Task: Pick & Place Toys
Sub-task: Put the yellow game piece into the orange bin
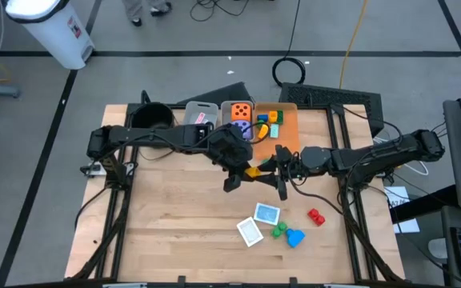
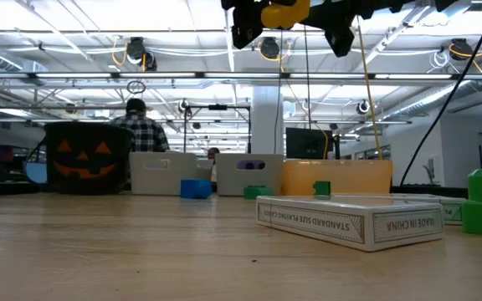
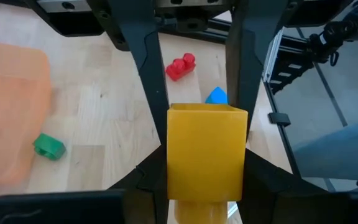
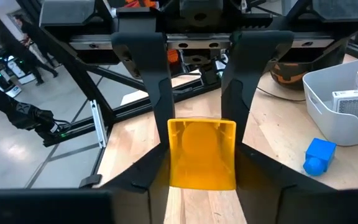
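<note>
A: Where is the yellow block [image 1: 254, 170]?

B: Above the middle of the tabletop [image 1: 174, 216], lifted clear of it, between both arms. The left end effector [image 3: 199, 163] is clamped on its sides.

A: And the right end effector [image 4: 197, 155]?

B: Its fingers sit at the same block's sides, but whether they press it I cannot tell.

A: The other toys?

B: 2 card boxes [image 1: 258, 223], a green piece [image 1: 278, 231], a blue piece [image 1: 295, 238] and a red block [image 1: 316, 216] lie on the near right. Dice sit in a grey bin [image 1: 285, 138] at the far edge.
</note>
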Controlling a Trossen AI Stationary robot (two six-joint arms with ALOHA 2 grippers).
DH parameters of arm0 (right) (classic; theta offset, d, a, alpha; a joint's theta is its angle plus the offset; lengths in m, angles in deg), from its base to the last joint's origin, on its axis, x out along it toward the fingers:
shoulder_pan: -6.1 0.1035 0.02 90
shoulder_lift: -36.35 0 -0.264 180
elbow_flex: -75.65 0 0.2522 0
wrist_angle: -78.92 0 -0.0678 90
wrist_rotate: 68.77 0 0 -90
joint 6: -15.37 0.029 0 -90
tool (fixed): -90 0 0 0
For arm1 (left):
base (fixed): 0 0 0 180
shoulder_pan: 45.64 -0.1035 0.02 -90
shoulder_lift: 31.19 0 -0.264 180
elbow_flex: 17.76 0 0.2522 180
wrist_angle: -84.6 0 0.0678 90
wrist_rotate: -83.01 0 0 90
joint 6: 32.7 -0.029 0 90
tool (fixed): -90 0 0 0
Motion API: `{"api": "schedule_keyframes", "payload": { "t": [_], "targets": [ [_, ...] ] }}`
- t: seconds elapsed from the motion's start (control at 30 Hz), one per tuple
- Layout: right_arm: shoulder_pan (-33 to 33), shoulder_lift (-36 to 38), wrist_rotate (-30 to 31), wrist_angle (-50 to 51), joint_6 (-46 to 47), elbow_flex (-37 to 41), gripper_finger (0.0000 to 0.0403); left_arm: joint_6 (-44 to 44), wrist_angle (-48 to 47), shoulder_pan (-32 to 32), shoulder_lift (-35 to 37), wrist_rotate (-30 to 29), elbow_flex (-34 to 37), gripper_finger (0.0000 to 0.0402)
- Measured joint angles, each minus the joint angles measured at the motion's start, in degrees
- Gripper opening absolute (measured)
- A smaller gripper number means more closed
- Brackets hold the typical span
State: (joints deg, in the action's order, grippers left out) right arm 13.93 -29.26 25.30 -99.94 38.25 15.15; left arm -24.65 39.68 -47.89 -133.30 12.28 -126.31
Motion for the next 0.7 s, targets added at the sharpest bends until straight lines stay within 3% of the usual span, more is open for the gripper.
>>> {"api": "schedule_keyframes", "payload": {
  "t": [0.13, 0.33, 0.53, 0.7],
  "targets": [
    [0.0, 0.0, 0.09, 0.0, 0.02, 0.0, 0.0109, 0.01, -0.13, 0.0, 0.0, 0.01, 0.0, 0.0131],
    [0.0, 0.0, 0.17, 0.09, 0.27, 0.0, 0.0108, -0.17, -0.01, 0.02, 0.0, 0.06, 0.0, 0.0135],
    [0.0, 0.24, 0.29, 0.81, 0.66, 0.0, 0.0108, -0.17, 0.89, -0.17, 0.0, 0.26, 0.0, 0.0219],
    [-0.02, 1.02, 0.18, 2.47, 0.62, 0.12, 0.0108, 1.36, 1.1, -0.69, 0.04, 0.64, -0.04, 0.0263]
  ]
}}
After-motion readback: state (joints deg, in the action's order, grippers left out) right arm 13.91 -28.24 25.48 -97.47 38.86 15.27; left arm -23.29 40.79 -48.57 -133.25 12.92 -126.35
